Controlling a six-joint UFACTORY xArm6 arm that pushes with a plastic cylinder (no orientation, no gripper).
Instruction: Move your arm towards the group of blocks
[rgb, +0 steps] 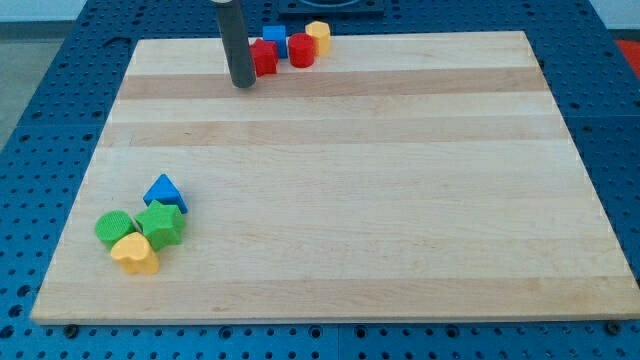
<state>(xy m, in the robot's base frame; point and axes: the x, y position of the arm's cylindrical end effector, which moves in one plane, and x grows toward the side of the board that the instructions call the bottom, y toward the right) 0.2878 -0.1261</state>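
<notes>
Near the view's top edge of the wooden board (330, 180), my tip (243, 85) rests on the surface, a bare rod holding nothing. Just to its right sit 4 blocks: a red block (264, 57) nearly touching the rod, a blue block (274, 39), a red cylinder (302, 50) and a yellow block (318, 36). Well below and left of my tip lie a blue triangular block (164, 191), a green block (160, 222), a green cylinder (114, 227) and a yellow heart-shaped block (135, 253).

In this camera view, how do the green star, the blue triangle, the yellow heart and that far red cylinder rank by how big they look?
1. green star block
2. yellow heart block, nearly alike
3. blue triangle block
4. red cylinder block

The cylinder sits farther from the camera, so its smaller look is unsure.
</notes>
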